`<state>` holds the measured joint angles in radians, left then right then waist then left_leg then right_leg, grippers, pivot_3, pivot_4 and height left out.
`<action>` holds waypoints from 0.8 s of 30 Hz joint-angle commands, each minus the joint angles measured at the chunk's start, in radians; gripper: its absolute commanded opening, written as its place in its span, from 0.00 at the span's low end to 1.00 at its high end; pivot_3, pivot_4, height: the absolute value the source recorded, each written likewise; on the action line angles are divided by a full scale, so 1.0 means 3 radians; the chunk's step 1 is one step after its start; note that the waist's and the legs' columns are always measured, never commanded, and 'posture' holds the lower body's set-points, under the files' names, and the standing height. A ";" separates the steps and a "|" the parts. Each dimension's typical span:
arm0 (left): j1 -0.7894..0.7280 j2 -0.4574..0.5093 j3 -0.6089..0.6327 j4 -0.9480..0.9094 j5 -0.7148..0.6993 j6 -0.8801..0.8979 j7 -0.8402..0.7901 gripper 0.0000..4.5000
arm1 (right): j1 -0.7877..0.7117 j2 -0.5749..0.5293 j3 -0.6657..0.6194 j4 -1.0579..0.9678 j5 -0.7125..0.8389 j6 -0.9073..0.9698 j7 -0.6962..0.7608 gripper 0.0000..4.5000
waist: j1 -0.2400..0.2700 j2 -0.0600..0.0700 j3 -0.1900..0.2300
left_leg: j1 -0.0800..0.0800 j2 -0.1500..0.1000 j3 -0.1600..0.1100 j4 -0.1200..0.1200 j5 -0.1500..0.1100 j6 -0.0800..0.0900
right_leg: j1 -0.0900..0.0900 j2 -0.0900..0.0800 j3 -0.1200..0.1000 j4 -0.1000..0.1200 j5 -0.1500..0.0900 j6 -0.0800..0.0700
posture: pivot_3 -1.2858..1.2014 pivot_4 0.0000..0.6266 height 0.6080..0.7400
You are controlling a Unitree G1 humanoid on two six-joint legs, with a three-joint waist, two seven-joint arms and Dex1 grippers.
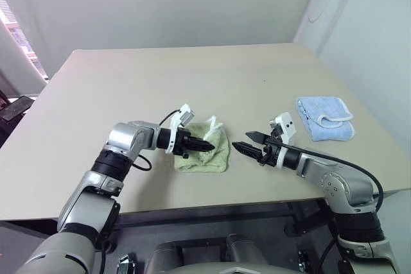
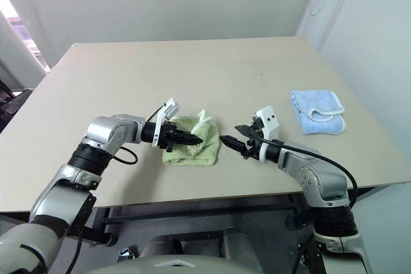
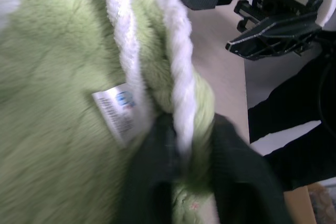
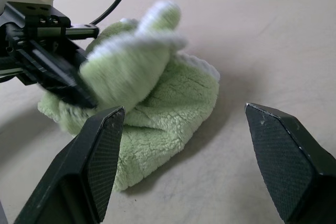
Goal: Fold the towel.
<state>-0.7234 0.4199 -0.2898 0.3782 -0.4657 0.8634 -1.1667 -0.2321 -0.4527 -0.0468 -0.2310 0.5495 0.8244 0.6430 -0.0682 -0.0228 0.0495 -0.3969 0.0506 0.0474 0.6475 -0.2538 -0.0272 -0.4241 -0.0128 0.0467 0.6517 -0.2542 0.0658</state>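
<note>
The towel (image 1: 204, 153) is light green terry with white edging and lies bunched in a small heap near the table's front edge. One white-edged fold (image 1: 214, 122) stands up from it. My left gripper (image 1: 207, 147) reaches over the heap from the left. In the left wrist view its fingers (image 3: 157, 156) are almost shut, and the white hem and a green fold (image 3: 184, 98) lie between them beside a small label (image 3: 118, 111). My right gripper (image 1: 241, 140) is open just right of the towel, pointing at it and apart from it. Nothing is between its fingers (image 4: 105, 150).
A smaller light blue cloth (image 1: 325, 117) with white trim lies folded at the right side of the beige table (image 1: 192, 75). The table's front edge runs just below both arms. A wall closes in on the right.
</note>
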 commanded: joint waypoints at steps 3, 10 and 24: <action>0.0033 0.0072 0.0026 -0.0286 0.0071 -0.0100 -0.0056 0.64 | -0.0092 -0.0026 0.0030 -0.0021 -0.0051 -0.0075 0.0002 0.85 | 0.0002 0.0000 0.0000 | 0.0000 0.0000 0.0000 0.0001 0.0000 0.0000 | 0.0000 0.0000 0.0000 0.0001 0.0000 0.0000 | 0.52 0.00 0.92; 0.0290 0.0203 0.0275 -0.1089 -0.0077 -0.0198 0.0012 0.70 | -0.0200 0.0012 -0.0034 0.0100 -0.0012 -0.0090 0.0011 0.85 | 0.0004 0.0000 0.0000 | 0.0000 0.0001 0.0000 0.0000 0.0000 0.0000 | 0.0000 0.0000 0.0001 0.0001 0.0000 0.0000 | 0.52 0.00 0.92; 0.0452 0.0417 0.0801 -0.0827 0.0414 -0.1375 0.0580 0.70 | -0.0702 0.0095 -0.0142 0.0237 0.0404 0.0039 0.0193 0.85 | -0.0004 0.0003 0.0001 | 0.0017 0.0001 0.0000 0.0001 0.0000 0.0001 | 0.0012 0.0006 0.0006 0.0008 0.0001 0.0001 | 0.52 0.00 0.92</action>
<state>-0.5817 0.5388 -0.0792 0.1020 -0.3783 0.5189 -1.0159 -0.4025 -0.4368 -0.1009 -0.1495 0.6536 0.8447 0.6872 -0.0693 -0.0221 0.0498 -0.3916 0.0510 0.0471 0.6480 -0.2537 -0.0270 -0.4205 -0.0107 0.0486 0.6541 -0.2539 0.0662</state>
